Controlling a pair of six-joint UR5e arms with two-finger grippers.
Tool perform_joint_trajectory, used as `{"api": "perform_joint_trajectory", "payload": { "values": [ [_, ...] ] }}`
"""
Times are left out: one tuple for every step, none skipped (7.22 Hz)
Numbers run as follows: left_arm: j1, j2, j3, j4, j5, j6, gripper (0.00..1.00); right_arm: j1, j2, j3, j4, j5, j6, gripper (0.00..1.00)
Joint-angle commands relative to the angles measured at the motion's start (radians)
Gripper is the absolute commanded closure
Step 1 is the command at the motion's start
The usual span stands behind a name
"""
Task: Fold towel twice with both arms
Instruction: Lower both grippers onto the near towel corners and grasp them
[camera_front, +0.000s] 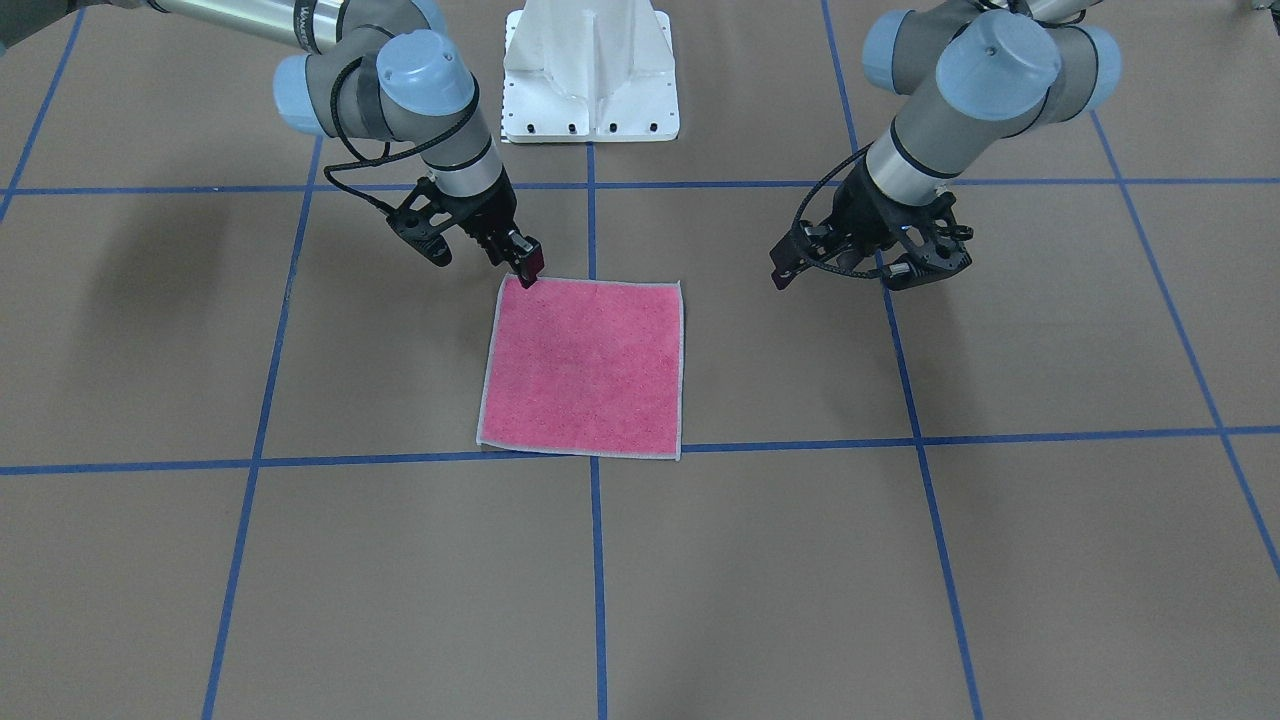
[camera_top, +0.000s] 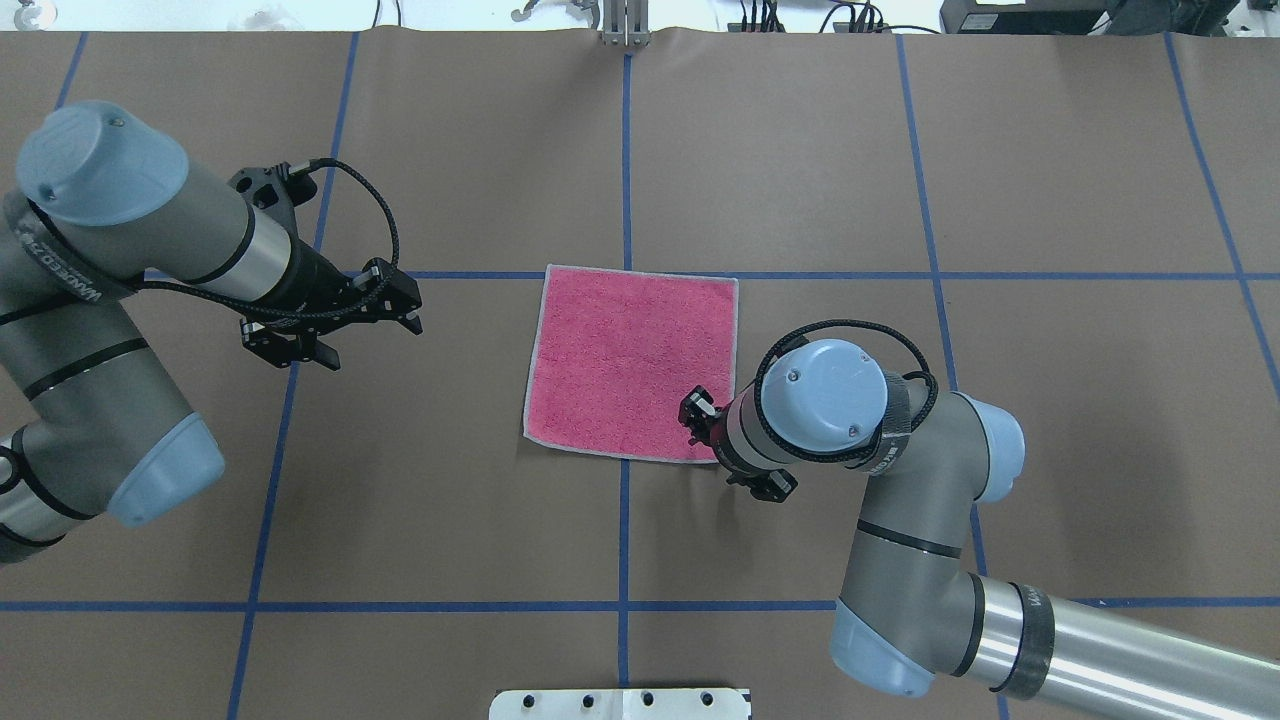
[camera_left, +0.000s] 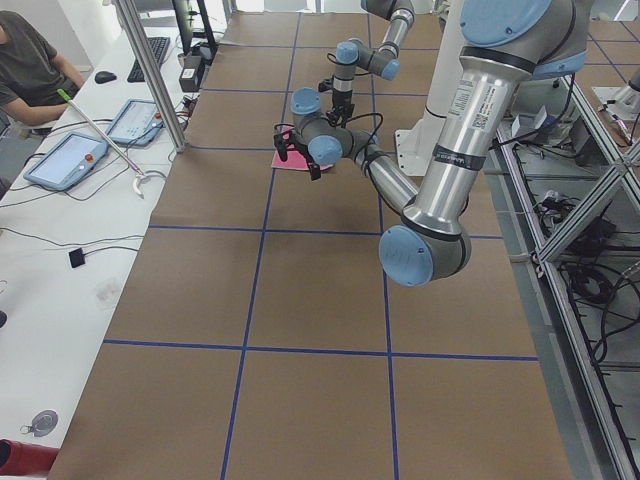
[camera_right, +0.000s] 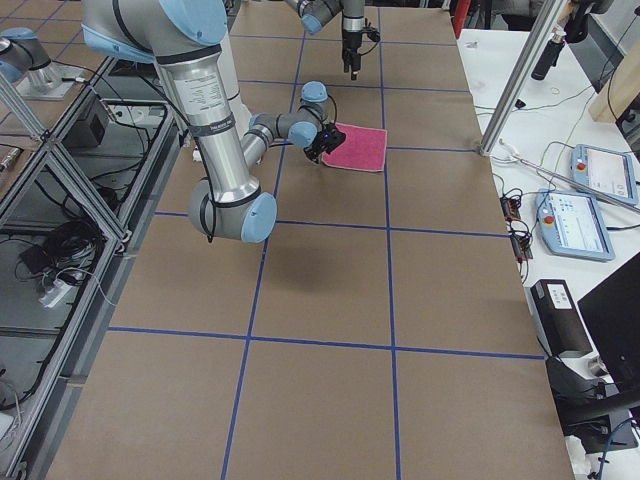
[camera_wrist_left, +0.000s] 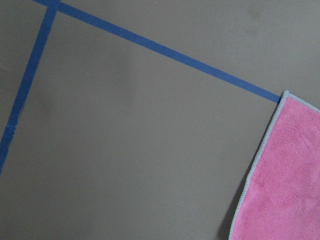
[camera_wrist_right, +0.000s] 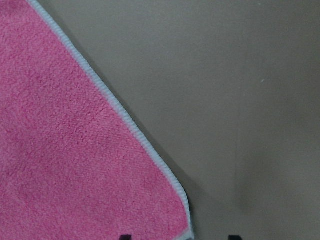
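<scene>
The towel (camera_front: 585, 365) lies flat and unfolded on the brown table, pink face up, with pale grey edging. It also shows in the overhead view (camera_top: 630, 360). My right gripper (camera_front: 528, 268) is low over the towel's corner nearest the robot on my right side (camera_top: 692, 408). The right wrist view shows that towel corner (camera_wrist_right: 65, 150) between two dark fingertips held apart, so the gripper is open. My left gripper (camera_top: 412, 308) hovers open and empty over bare table, a clear gap to the towel's left (camera_front: 778, 268). The left wrist view shows mostly bare table and a towel corner (camera_wrist_left: 285, 175).
The white pedestal base (camera_front: 590, 70) stands at the robot's edge of the table. Blue tape lines (camera_top: 625, 150) form a grid on the brown table cover. A side desk with tablets (camera_left: 65, 160) and a seated person (camera_left: 25, 60) lies beyond the table's far edge.
</scene>
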Motion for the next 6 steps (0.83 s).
{"api": "perform_joint_trajectory", "payload": {
  "values": [
    [0.000, -0.001, 0.000, 0.001, 0.000, -0.001, 0.00, -0.001, -0.003, -0.009, -0.003, -0.007, -0.001, 0.48],
    [0.000, -0.001, -0.002, 0.001, 0.000, -0.002, 0.00, -0.001, -0.003, -0.008, -0.007, -0.008, -0.001, 0.57],
    [0.000, 0.001, -0.002, 0.001, 0.000, -0.002, 0.00, -0.001, -0.003, -0.008, -0.007, -0.008, -0.001, 0.80],
    [0.000, 0.001, -0.003, 0.000, 0.000, -0.002, 0.00, 0.001, -0.003, -0.006, -0.007, -0.008, -0.001, 1.00],
    [0.000, 0.002, -0.002, 0.000, 0.000, -0.002, 0.00, 0.004, -0.004, -0.006, -0.007, -0.008, -0.002, 1.00],
    [0.000, 0.002, -0.002, 0.001, 0.000, -0.002, 0.00, 0.007, -0.007, -0.002, -0.009, -0.008, -0.004, 1.00]
  ]
}}
